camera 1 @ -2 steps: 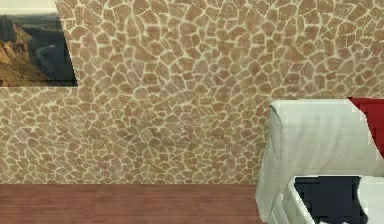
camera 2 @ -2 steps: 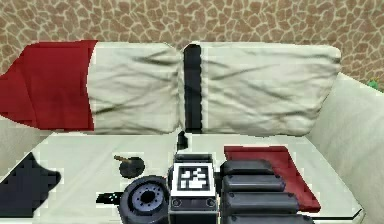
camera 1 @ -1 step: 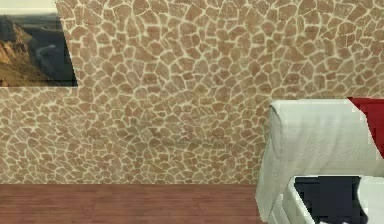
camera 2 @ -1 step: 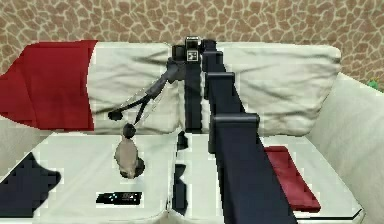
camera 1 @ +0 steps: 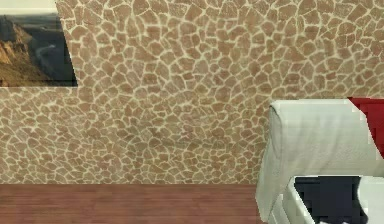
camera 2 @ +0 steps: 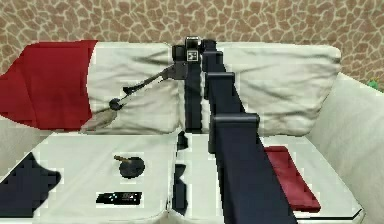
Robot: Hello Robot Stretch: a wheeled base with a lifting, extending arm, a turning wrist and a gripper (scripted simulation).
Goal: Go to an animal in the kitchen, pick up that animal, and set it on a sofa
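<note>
In the forward view a wall of tan, irregular stone pattern (camera 1: 180,90) stands close ahead, with a framed landscape picture (camera 1: 35,45) hung at its upper left and a strip of reddish wooden floor (camera 1: 120,203) below. The end of a white upholstered sofa (camera 1: 310,140) sits at the right edge, a red fabric cover (camera 1: 368,125) draped over its top corner. The base looks parked alongside the sofa so that the arm can reach across it sideways. In the arm side view the same white sofa (camera 2: 280,80) runs across the picture, the red cover (camera 2: 50,85) over its left back cushion. The dark square arm (camera 2: 235,150) rises from the bottom edge out over the seat, placed so, I judge, to bring the jaws above soft upholstery for setting the animal down. Two thin fingers (camera 2: 140,88) slant down toward the back cushion. Whether the jaws are apart or together cannot be told, nor whether they hold anything, since cushion lies behind their tips. No box or bowl is here, and the seat itself serves as the holder. On it lie a small dark lump with a short stalk (camera 2: 128,164), a flat dark bar (camera 2: 118,197) nearer the front edge, and a flat red pad (camera 2: 290,178) right of the arm. The dark lump may be the animal, already resting on the sofa, but its shape is too small to confirm.
</note>
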